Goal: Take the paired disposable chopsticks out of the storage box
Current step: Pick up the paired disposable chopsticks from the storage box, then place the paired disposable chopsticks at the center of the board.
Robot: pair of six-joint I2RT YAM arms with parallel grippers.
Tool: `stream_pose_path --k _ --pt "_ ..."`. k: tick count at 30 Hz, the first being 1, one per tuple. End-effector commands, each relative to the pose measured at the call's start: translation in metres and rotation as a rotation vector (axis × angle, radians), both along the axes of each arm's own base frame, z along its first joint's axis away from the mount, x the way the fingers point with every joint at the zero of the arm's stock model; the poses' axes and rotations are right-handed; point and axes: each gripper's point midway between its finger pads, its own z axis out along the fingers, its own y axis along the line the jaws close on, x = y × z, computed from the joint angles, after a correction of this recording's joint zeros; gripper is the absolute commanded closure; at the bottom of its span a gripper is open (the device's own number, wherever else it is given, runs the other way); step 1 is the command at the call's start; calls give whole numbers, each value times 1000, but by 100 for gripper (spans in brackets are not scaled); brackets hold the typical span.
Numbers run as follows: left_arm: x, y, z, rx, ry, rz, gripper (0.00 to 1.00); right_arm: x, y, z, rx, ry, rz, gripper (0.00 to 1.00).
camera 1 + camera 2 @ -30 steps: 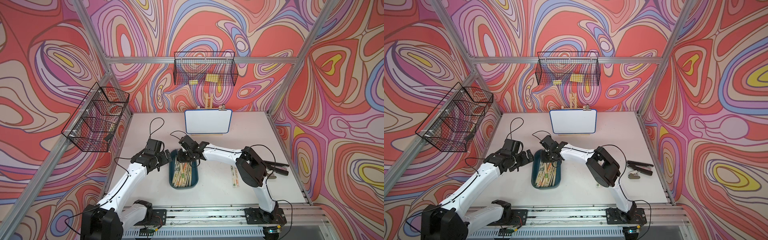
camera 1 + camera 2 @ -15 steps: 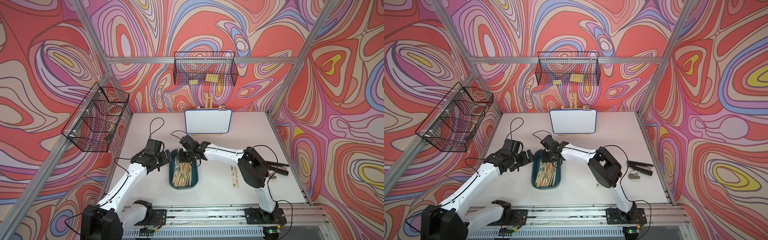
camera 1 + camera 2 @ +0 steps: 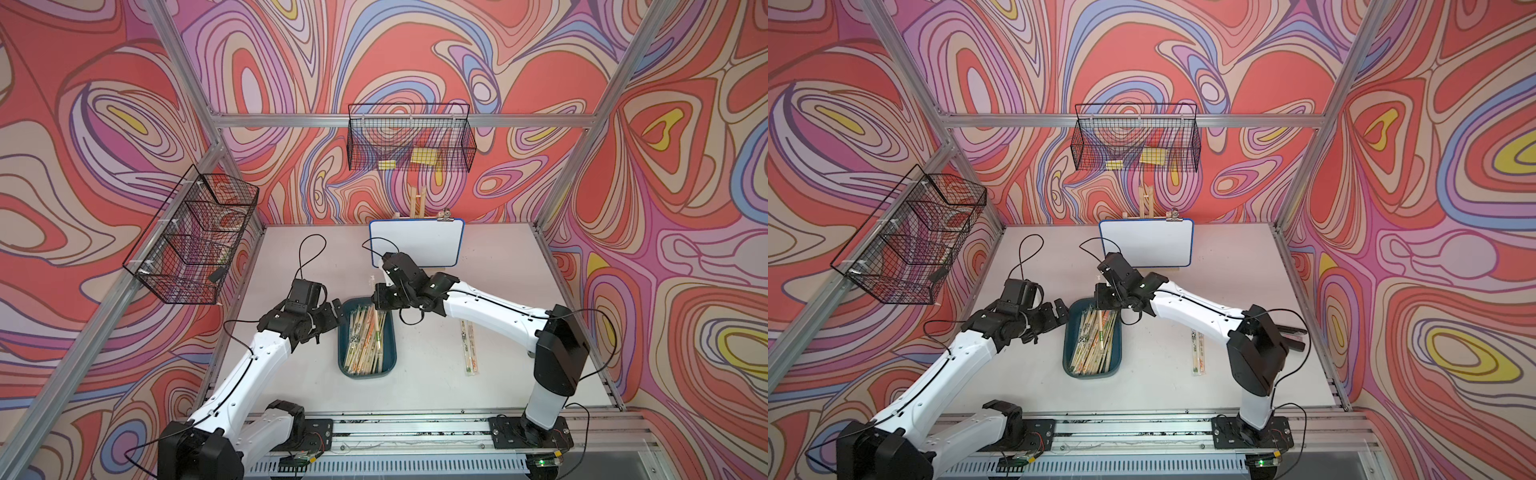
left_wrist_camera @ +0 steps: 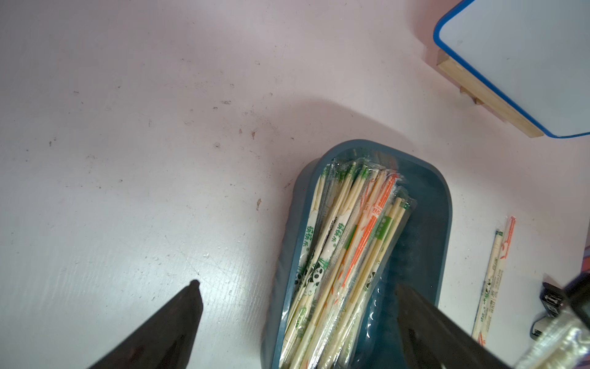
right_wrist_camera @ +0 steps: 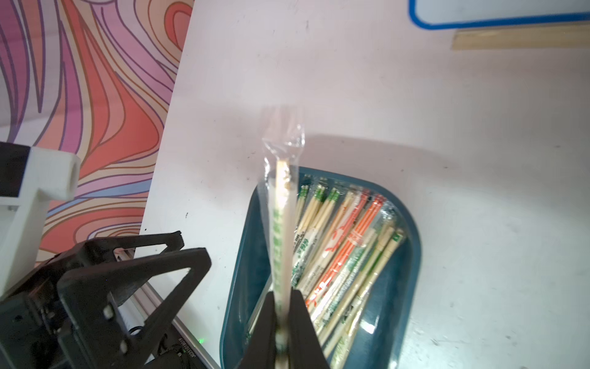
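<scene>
Nearby, the left gripper (image 4: 297, 285) hung wide open just beside the left side of the storage box (image 3: 365, 374), the closest thing to the right gripper (image 5: 281, 322). That one was clamped on one sleeved pair (image 5: 281, 223), held above the box's far end. Other chopsticks (image 3: 363, 340) lay heaped inside. Two loose pairs (image 3: 469, 345) lay on the table to the right, side by side. A whiteboard (image 3: 415, 243) on a wooden easel (image 3: 417, 201) stood behind. The pale, scuffed table (image 3: 436, 395) sat within an aluminium frame (image 3: 332, 120) and swirl-patterned walls (image 3: 415, 50). One black wire basket (image 3: 409, 139) hung at the back, another (image 3: 191, 237) at the left.
</scene>
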Motion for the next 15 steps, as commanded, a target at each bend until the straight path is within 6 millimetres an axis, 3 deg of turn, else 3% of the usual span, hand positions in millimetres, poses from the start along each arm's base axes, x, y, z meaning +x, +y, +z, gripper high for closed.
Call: stream_pose_path --k 1,7,15 --pt "-1 -10 16 -20 -26 -39 0 2 -41 2 -72 -16 -59 98" --pt "-4 -33 18 7 -31 -102 0 -1 -102 -8 -168 0 -150 98" --pt "-3 -49 19 29 -30 -140 0 -12 -159 -28 -317 25 -228 98"
